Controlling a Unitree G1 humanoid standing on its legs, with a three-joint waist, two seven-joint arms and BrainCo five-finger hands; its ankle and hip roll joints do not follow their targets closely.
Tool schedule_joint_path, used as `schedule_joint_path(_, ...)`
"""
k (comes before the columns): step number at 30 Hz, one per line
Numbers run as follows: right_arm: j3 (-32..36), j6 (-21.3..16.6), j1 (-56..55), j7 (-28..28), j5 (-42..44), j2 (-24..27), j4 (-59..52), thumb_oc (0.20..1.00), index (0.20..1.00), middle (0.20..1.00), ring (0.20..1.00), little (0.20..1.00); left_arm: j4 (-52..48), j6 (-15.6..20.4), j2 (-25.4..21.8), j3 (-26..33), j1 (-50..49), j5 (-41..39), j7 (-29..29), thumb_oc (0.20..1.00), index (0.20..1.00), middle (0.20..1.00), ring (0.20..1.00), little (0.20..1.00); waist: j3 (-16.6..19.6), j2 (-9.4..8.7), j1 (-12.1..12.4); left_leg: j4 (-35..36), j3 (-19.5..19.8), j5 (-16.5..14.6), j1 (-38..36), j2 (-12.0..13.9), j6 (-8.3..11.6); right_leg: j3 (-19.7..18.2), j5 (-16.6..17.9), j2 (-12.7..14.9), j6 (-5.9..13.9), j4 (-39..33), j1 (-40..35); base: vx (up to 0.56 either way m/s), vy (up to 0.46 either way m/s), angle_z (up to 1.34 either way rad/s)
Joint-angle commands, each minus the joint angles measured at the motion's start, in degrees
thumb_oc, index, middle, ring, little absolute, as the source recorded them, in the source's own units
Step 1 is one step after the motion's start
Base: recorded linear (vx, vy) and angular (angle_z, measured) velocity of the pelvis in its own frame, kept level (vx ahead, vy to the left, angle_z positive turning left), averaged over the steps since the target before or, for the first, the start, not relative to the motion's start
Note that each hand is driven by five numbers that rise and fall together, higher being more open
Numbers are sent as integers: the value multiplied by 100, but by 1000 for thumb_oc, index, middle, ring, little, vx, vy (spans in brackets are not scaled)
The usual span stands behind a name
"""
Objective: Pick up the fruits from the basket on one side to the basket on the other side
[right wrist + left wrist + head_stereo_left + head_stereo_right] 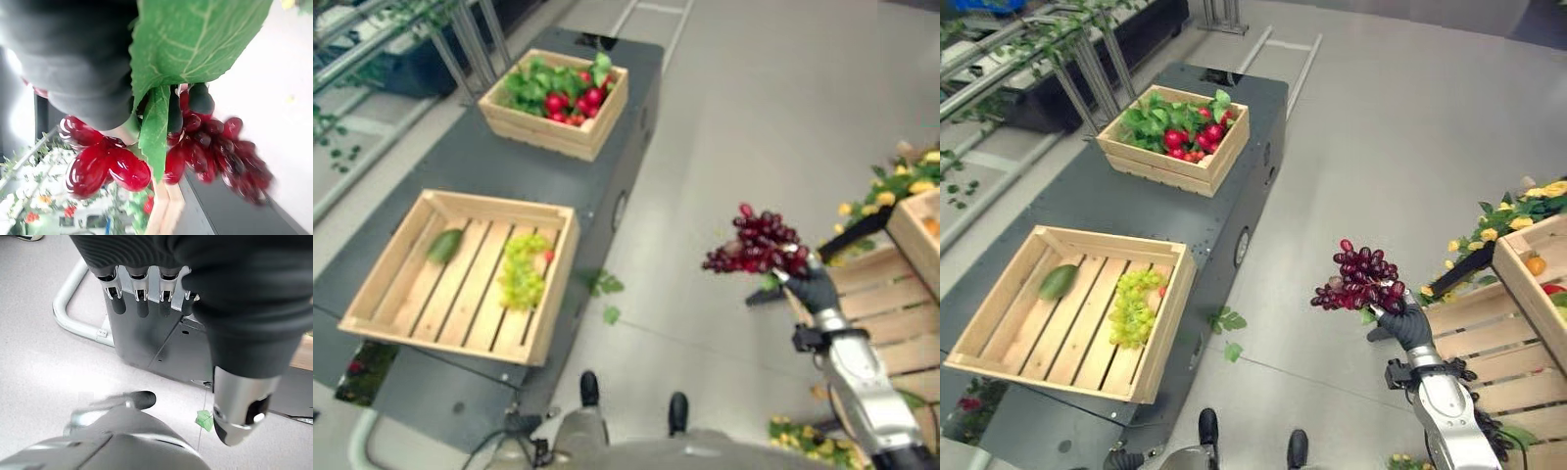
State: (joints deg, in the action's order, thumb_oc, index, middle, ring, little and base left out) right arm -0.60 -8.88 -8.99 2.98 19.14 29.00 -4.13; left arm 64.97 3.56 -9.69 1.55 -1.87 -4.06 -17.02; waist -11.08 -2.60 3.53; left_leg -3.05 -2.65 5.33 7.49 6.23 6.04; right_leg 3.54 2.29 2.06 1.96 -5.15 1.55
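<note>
My right hand (1404, 323) is shut on a bunch of dark red grapes (1359, 278), held in the air over the floor between the dark cart and the crates on the right. In the right wrist view the red grapes (205, 152) and a green leaf (161, 98) hang against the hand's fingers (198, 98). The near wooden basket (382, 284) on the cart holds a green grape bunch (522, 271) and a green fruit (444, 245). My left hand (142, 289) hangs low beside the cart, fingers straight, holding nothing.
A far wooden basket (553, 137) holds red fruits and green leaves. The dark cart (499, 166) runs along the left. Wooden crates (1528, 294) with yellow flowers and fruit stand at the right. Loose green leaves (604, 286) lie on the floor.
</note>
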Motion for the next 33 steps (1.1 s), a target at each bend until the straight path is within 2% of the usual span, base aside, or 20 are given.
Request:
schedule_joint_path(1,342,-605,443,58,145,-11,-628,200,200,200,200,200,237,152,51,-184,260,-309,34,1000,1000,1000,1000,1000,-32,-241,80,-740,917,-499,977,-1257,-383,-405,-553,-466,217,28,-355,-28,-98,-35)
schedule_joint_path(2,343,-606,446,58,144,-12,-627,200,200,200,200,200,237,152,49,-185,264,-309,35,1000,1000,1000,1000,1000,-24,-238,79,-746,918,-486,1000,-1255,-383,-403,-541,-470,219,28,-335,-9,-123,-39)
schedule_joint_path(3,293,-594,493,41,157,-44,-596,200,200,200,200,200,233,148,6,-193,229,-389,90,1000,1000,1000,1000,1000,42,-236,93,-720,1250,-587,962,-1519,-514,-691,-507,-615,194,26,-284,33,-85,-80)
schedule_joint_path(4,263,-583,507,43,156,-77,-560,200,200,200,200,200,255,138,-10,-219,225,-413,136,1000,1000,1000,1000,1000,67,-244,97,-764,1456,-608,972,-1644,-569,-844,-495,-666,173,34,-279,43,-86,-95)
schedule_joint_path(5,262,-582,507,44,155,-80,-560,200,200,200,200,200,257,140,-13,-219,224,-415,138,1000,1000,1000,1000,1000,67,-246,98,-773,1454,-617,972,-1646,-574,-847,-500,-665,173,33,-282,50,-18,-119)
schedule_joint_path(7,249,-582,530,57,206,-163,-509,200,200,200,200,200,347,108,-78,-294,249,-403,201,1000,1000,1000,1000,1000,159,-279,32,-780,1870,-529,1051,-1706,-559,-1178,-530,-755,130,56,-270,60,38,-103)
schedule_joint_path(10,311,-582,444,50,236,-201,-585,200,200,200,200,200,386,83,-75,-421,251,-280,299,1000,1000,1000,1000,1000,238,-245,-134,-562,1766,-538,882,-1485,-543,-1246,-585,-734,131,144,-235,49,125,-23)
schedule_joint_path(12,344,-561,429,83,213,-255,-567,200,200,200,200,200,462,65,-100,-492,359,-182,325,1000,1000,1000,1000,1000,339,-303,-203,-394,1748,-498,760,-1438,-569,-1319,-646,-669,132,197,-184,45,166,-25)
schedule_joint_path(14,341,-530,434,78,209,-254,-595,200,200,200,200,200,444,60,-106,-502,366,-171,324,1000,1000,1000,1000,1000,397,-316,-195,-316,1688,-519,692,-1408,-591,-1371,-675,-659,145,232,-163,46,130,-38)
schedule_joint_path(15,300,-517,500,79,204,-245,-600,200,200,200,200,200,374,78,-136,-551,349,-129,317,1000,1000,1000,1000,1000,450,-328,-187,-79,1491,-510,535,-1311,-645,-1537,-660,-645,194,327,-72,6,173,-32)
schedule_joint_path(18,233,-479,562,69,205,-313,-569,200,200,200,200,200,285,81,-271,-623,337,20,304,1000,1000,1000,1000,1000,497,-422,-143,214,1238,-461,358,-1142,-674,-1645,-655,-651,258,515,97,7,153,-78)
schedule_joint_path(22,123,-444,696,58,153,-325,-606,200,200,200,200,200,266,71,-394,-589,337,91,296,1000,1000,1000,1000,1000,454,-513,-147,425,911,-480,181,-1065,-729,-1586,-503,-672,372,579,305,-63,75,-92)
schedule_joint_path(23,-18,-415,834,30,63,-374,-631,200,200,200,200,200,264,63,-409,-483,249,71,262,1000,1000,1000,1000,1000,401,-454,6,556,468,-544,52,-799,-631,-663,-367,-149,642,503,461,-102,-35,-102)
schedule_joint_path(25,-75,-385,948,14,20,-383,-600,200,200,200,200,200,297,61,-434,-424,240,-6,261,1000,1000,1000,1000,1000,405,-366,43,563,285,-500,14,-613,-548,-176,-235,39,695,422,607,-16,-4,-142)
schedule_joint_path(26,-24,-393,892,-3,15,-373,-640,200,200,200,200,200,324,50,-430,-437,280,-16,268,1000,1000,1000,1000,1000,390,-357,-14,545,348,-526,-35,-658,-550,-379,-210,-5,682,373,568,52,49,-123)
schedule_joint_path(27,-23,-392,891,-3,15,-373,-641,200,200,200,200,200,324,50,-430,-437,280,-16,267,1000,1000,1000,1000,1000,386,-356,-13,545,348,-528,-39,-658,-550,-379,-210,-5,682,372,563,82,123,-98)
schedule_joint_path(29,95,-388,809,26,-17,-332,-725,200,200,200,200,200,371,23,-349,-497,324,-5,298,1000,1000,1000,1000,1000,415,-406,-117,592,373,-582,-156,-816,-570,-343,-81,71,653,203,474,53,85,-26)
schedule_joint_path(33,331,-336,554,11,-7,-246,-857,200,200,200,200,200,453,-32,-237,-498,253,16,386,1000,1000,1000,1000,1000,524,-356,-207,693,297,-646,-345,-820,-550,-333,-80,25,608,74,341,85,6,33)
